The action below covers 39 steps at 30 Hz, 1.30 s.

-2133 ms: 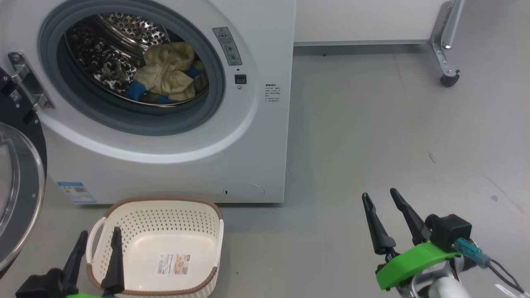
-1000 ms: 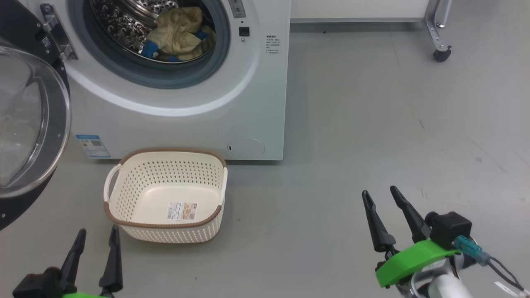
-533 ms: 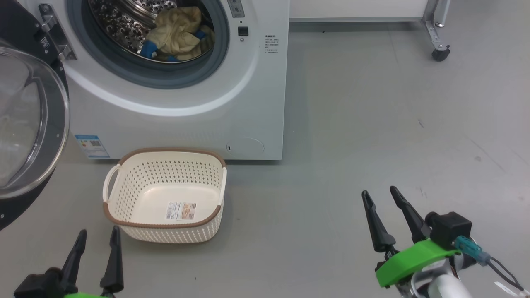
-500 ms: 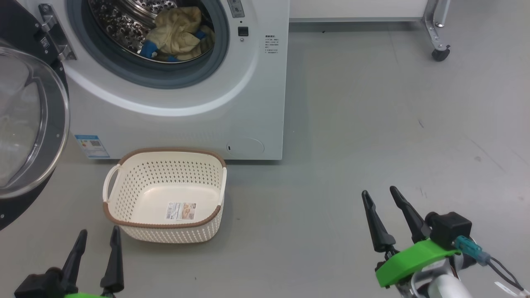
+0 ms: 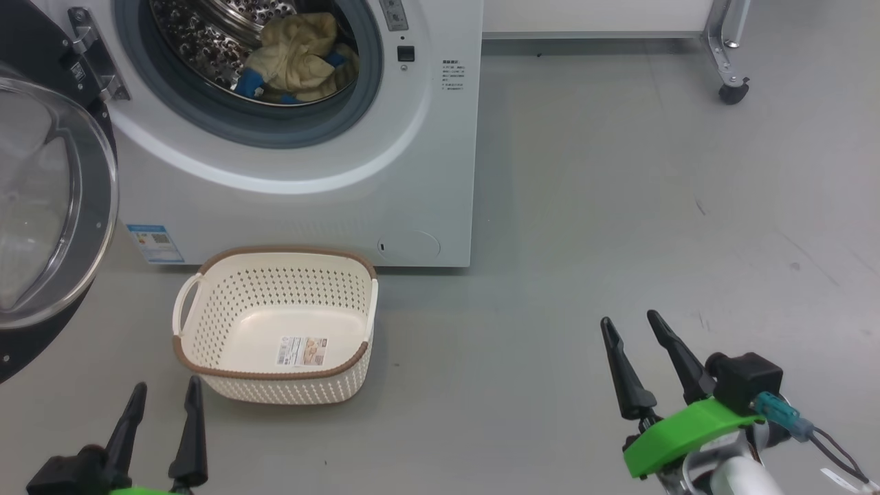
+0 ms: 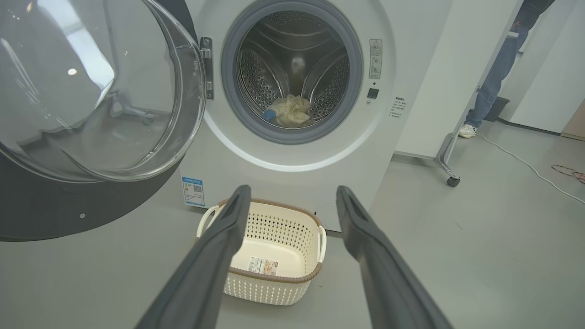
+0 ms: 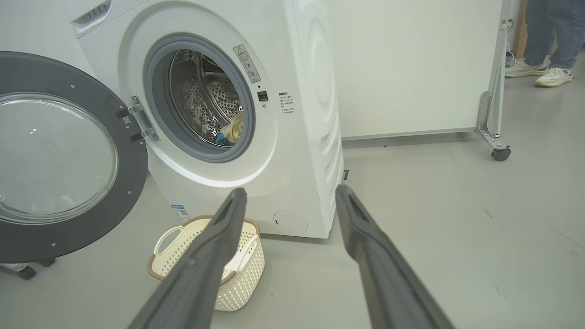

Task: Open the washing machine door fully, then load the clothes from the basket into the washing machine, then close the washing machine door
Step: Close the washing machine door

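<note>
Both end effectors hang low, well in front of the washer (image 5: 426, 172): the left end effector (image 5: 167, 383) and the right end effector (image 5: 628, 318) each have their fingers spread apart and hold nothing. The basket (image 5: 275, 375) stands on the floor just in front of the washer's base, with nothing in it but its paper label. The door (image 5: 20, 350) stands swung wide at the washer's left, on its hinge. The clothes (image 5: 295, 58) lie inside the washer, deep in the drum (image 5: 199, 41) and back from the gasket. Loading therefore looks complete; the step in hand is closing the door. Use the left end effector, which is on the door's side of the washer. Press on the black frame near the edge away from the hinge, not on the glass, follow the arc, and push until the latch catches. Check that the door's lower edge passes clear of the basket. Against the picture two seconds back, the camera has drawn away from the washer; basket and clothes lie as they did.
</note>
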### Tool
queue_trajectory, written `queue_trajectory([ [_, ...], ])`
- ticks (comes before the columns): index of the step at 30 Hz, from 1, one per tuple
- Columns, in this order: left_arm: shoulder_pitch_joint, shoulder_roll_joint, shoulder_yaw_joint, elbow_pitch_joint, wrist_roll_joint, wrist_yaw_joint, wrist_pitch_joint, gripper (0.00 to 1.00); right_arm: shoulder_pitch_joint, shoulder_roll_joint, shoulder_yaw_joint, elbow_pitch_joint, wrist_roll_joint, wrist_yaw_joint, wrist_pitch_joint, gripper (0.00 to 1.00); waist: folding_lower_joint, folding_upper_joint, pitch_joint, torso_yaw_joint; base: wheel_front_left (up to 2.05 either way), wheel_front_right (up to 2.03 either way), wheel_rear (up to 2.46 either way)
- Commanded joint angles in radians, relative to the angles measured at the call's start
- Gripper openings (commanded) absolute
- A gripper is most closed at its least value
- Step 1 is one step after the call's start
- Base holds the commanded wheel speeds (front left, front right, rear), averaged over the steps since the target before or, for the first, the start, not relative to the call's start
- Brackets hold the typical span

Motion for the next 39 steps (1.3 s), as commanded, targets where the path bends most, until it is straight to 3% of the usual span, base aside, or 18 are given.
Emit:
queue_trajectory([
  [1, -0.049, 0.013, 0.041, -0.024, 0.011, -0.001, -0.011, 1.00, -0.049, 0.001, 0.020, -0.029, 0.000, 0.000, -0.007, 1.00, 0.0000, 0.0000, 0.000, 0.000, 0.00, 0.00, 0.00],
  [20, -0.058, 0.015, 0.030, -0.019, 0.014, -0.007, -0.011, 1.00, -0.045, 0.001, 0.022, -0.032, 0.001, 0.000, -0.007, 1.00, 0.0000, 0.0000, 0.006, 0.022, 0.00, 0.00, 0.00],
  [32, -0.072, 0.020, 0.015, -0.023, 0.023, -0.004, -0.003, 1.00, -0.040, 0.001, 0.038, -0.036, 0.006, 0.000, -0.007, 1.00, 0.0000, 0.0000, 0.000, 0.192, 0.00, 0.00, 0.00],
  [39, -0.065, 0.043, 0.017, -0.047, 0.027, 0.006, 0.019, 1.00, -0.039, 0.001, 0.049, -0.037, 0.023, 0.000, -0.007, 1.00, 0.0000, 0.0000, -0.010, 0.337, 0.00, 0.00, 0.00],
])
